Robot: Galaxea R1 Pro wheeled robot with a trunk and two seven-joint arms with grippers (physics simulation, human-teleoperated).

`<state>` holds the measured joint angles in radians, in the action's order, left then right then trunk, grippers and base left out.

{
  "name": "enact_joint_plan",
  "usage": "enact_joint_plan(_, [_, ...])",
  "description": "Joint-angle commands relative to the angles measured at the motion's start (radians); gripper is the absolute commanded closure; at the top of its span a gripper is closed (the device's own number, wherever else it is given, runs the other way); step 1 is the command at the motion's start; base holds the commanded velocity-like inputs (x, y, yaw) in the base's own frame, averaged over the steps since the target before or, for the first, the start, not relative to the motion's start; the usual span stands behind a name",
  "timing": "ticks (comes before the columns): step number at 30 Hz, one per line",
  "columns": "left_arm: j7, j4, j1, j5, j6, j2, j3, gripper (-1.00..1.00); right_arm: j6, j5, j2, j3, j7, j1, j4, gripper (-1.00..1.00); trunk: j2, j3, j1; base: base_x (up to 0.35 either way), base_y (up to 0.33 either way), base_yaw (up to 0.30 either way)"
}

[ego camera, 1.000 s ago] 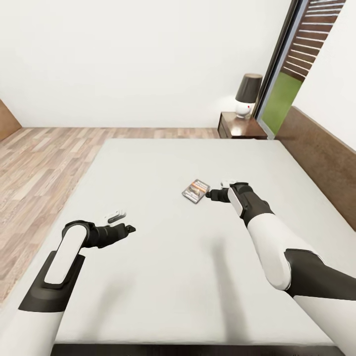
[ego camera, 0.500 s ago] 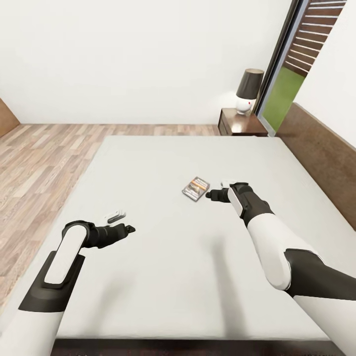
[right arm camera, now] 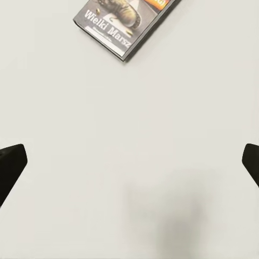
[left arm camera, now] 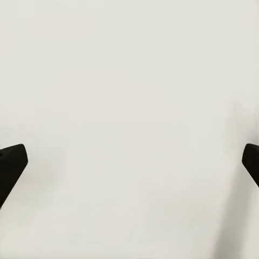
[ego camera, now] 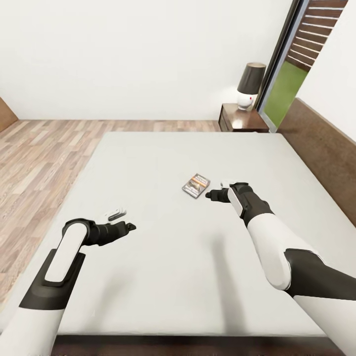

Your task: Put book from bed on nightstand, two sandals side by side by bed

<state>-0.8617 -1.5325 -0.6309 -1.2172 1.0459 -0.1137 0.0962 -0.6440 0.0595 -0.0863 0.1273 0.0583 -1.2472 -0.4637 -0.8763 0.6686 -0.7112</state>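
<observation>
The paperback book (ego camera: 196, 185) lies flat on the mattress of the bed (ego camera: 163, 158), roughly mid-way across and a little toward the headboard edge, its cover up; from the right wrist camera the white title lettering and tan picture (right arm camera: 125, 24) are readable. It sits askew to the bed's edges, as if dropped there.

The right gripper (ego camera: 209, 195) hovers just beside the book's near corner, not touching it. Its 2 fingertips (right arm camera: 11, 164) stand far apart at the margins of the wrist picture, jaws spread wide with nothing between them but bare sheet. My guess is the arm is lined up short of the book so it can slide forward and close over a cover edge (a thin book flat on a soft mattress gives little to pinch).

The left gripper (ego camera: 129, 228) hangs low over the mattress toward the bed's left edge, likewise wide open and empty, one dark fingertip (left arm camera: 12, 164) at each side of plain white. It seems parked out of the way.

The nightstand (ego camera: 243, 118) stands off the bed's far corner beside the window, well apart from the book, with a dark-shaded lamp (ego camera: 248, 88) taking up part of its glossy top. The book will have to land clear of that lamp.
</observation>
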Motion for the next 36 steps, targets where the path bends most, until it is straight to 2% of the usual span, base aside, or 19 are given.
enact_joint_plan(1, [-0.011, -0.001, -0.001, -0.009, 0.001, -0.001, 0.001, -1.0, -0.005, 0.007, -0.001, 0.008, 0.006, -0.001, -0.001, -1.0, -0.001, 0.002, 0.0, 0.0, 0.0, 0.0])
enact_joint_plan(12, [-0.012, 0.005, -0.004, -0.007, 0.001, -0.003, -0.003, -1.0, -0.002, 0.005, -0.001, 0.006, 0.008, 0.003, -0.01, -1.0, -0.001, 0.011, 0.0, 0.0, 0.0, 0.0])
enact_joint_plan(22, [-0.008, 0.011, -0.015, -0.019, 0.001, -0.002, -0.01, -1.0, -0.006, 0.008, -0.013, 0.005, 0.005, 0.005, -0.04, -1.0, -0.001, 0.02, 0.0, 0.0, 0.0, 0.0])
enact_joint_plan(29, [-0.009, 0.011, -0.02, -0.01, 0.001, -0.003, -0.013, -1.0, -0.007, 0.008, -0.013, 0.005, 0.005, 0.004, -0.04, -1.0, -0.001, 0.031, 0.0, 0.0, 0.0, 0.0])
enact_joint_plan(36, [-0.01, 0.011, -0.02, -0.007, 0.001, -0.003, -0.013, -1.0, -0.046, 0.009, -0.013, 0.005, 0.008, 0.003, -0.039, -1.0, -0.001, 0.042, 0.0, 0.0, 0.0, 0.0])
